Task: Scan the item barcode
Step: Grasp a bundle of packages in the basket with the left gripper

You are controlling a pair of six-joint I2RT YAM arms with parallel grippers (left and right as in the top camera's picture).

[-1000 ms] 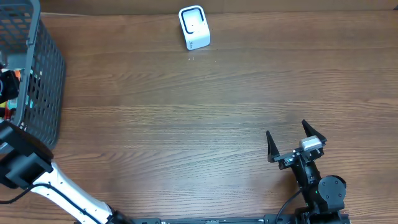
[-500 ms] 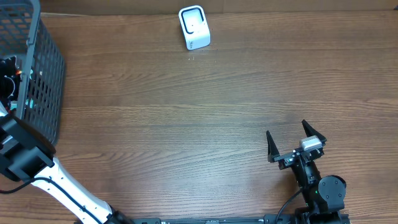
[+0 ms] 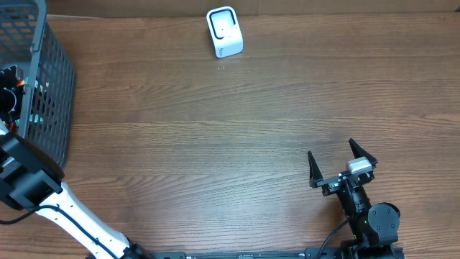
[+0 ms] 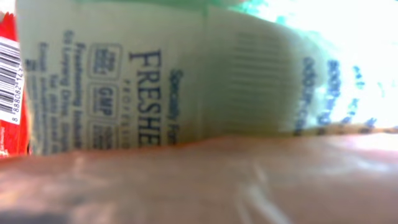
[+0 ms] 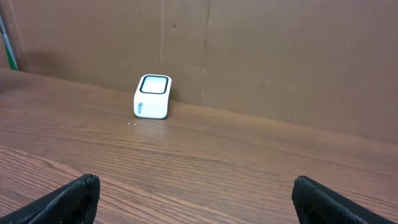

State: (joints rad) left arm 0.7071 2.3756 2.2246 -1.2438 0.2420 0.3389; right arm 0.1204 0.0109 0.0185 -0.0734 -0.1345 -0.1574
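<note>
1. Looking down from overhead, I see open wood across the middle of the table (image 3: pixel 215 144), from the basket (image 3: pixel 47 86) at the left edge to the right gripper (image 3: pixel 330 150) near the front edge.
2. The basket is dark mesh with tall walls. Its near wall stands between the open table and the left arm (image 3: pixel 29 180), which reaches over the rim from the front left corner.
3. The scanner (image 3: pixel 224 32) sits by the far edge, well apart from both arms, with free table on every side of it but the back.
4. The right gripper is held above the table with its jaws spread wide and nothing between them. From its wrist camera the two fingertips (image 5: pixel 68 199) frame the white scanner, which stands just in front of a brown cardboard wall (image 5: pixel 280 56).
5. The table is brown wood grain, evenly lit.
6. The left gripper is down inside the basket, partly hidden from overhead. Its own camera shows no fingers, so I cannot tell whether it is released or clenched, or whether it grips anything.
7. The left wrist view is pressed close to the goods in the basket. A pale packet (image 4: pixel 155 74) with blue print fills the upper part, its right side washed out by glare.
8. A red pack (image 4: pixel 9 74) shows at the left edge with a barcode facing the lens, just beside the pale packet.
9. A blurred orange-brown surface (image 4: pixel 199 180) crosses the lower part; I cannot tell what it is.
</note>
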